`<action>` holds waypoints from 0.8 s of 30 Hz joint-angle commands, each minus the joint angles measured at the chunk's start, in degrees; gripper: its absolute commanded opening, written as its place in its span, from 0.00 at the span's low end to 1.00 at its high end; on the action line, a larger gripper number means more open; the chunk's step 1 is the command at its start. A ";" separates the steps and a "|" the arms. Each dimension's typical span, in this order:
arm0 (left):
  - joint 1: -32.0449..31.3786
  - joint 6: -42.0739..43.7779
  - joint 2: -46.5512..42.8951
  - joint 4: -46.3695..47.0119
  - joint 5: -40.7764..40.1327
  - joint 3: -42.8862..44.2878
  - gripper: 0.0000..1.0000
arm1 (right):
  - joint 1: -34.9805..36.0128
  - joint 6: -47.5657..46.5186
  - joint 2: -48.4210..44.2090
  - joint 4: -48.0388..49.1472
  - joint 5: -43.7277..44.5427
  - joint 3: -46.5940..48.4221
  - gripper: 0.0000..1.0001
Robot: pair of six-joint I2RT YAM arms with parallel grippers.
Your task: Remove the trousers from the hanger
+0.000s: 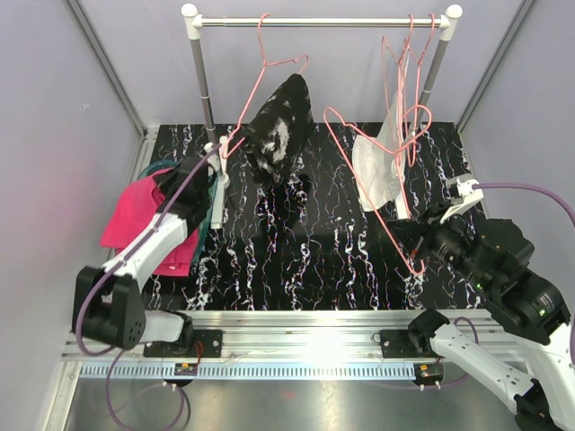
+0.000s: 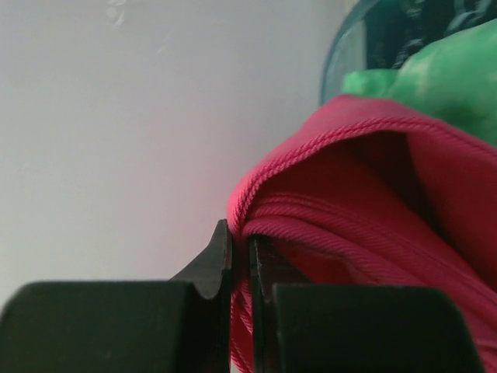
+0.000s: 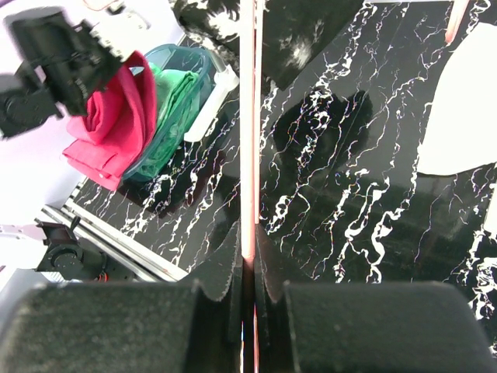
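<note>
Left gripper (image 2: 241, 247): clenched on the corded hem of the magenta pink trousers (image 2: 373, 202), which hang bunched from it to the left of the rack (image 1: 323, 21), outside its left post. A teal bin (image 3: 190, 58) sits at the foot of that same post with the mint green trousers (image 3: 175, 97) folded inside; whether the pink cloth is over the bin or just beside it cannot be told. Right gripper (image 3: 247, 272): clamped on the wire of a pink hanger (image 3: 248, 155) that appears bare, held low in front of the rack's right half, near a white garment (image 1: 377, 171) hanging there. Black speckled trousers (image 1: 280, 130): on a hanger of their own, slung from the rack's rail left of centre, well apart from both grippers; judged the one pair left to free. Handling assessment: all three are light, limp cloth that will sag from any single pinch; the green looks shiny and probably slippery. Recommended hold on the black pair is a thick fold low down, clear of the wire. Risk: the hanger swings or unhooks from the rack with the cloth
</note>
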 commanded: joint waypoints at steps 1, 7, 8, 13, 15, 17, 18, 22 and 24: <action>-0.31 -10.81 5.22 -10.88 3.20 7.69 0.00 | -0.13 0.09 -0.16 1.44 -0.18 0.31 0.00; -0.57 -19.70 9.27 -19.95 6.18 11.30 0.00 | -0.13 0.00 -0.60 0.74 0.26 0.14 0.00; -0.57 -20.66 9.54 -20.22 6.19 11.39 0.00 | -0.13 0.18 -0.77 0.73 0.17 0.14 0.00; -0.57 -26.90 10.25 -20.92 12.22 11.83 0.00 | -0.22 0.44 -1.12 1.00 -0.09 -0.22 0.00; -0.40 -33.02 10.77 -23.89 15.22 14.62 0.00 | -0.13 0.53 -1.12 0.82 0.08 -0.22 0.00; -0.13 -36.48 11.73 -25.58 19.36 16.39 0.00 | -0.13 0.44 -1.13 0.73 0.08 -0.13 0.00; -0.04 -39.89 12.26 -26.71 19.63 17.36 0.00 | -0.13 0.44 -1.12 0.65 0.08 -0.13 0.00; 0.66 -49.40 18.41 -34.97 20.77 27.53 0.00 | -0.13 0.53 -1.47 0.29 0.08 0.05 0.00; 0.84 -53.95 22.61 -40.49 21.65 30.89 0.00 | -0.22 0.70 -1.65 -0.05 0.08 -0.21 0.00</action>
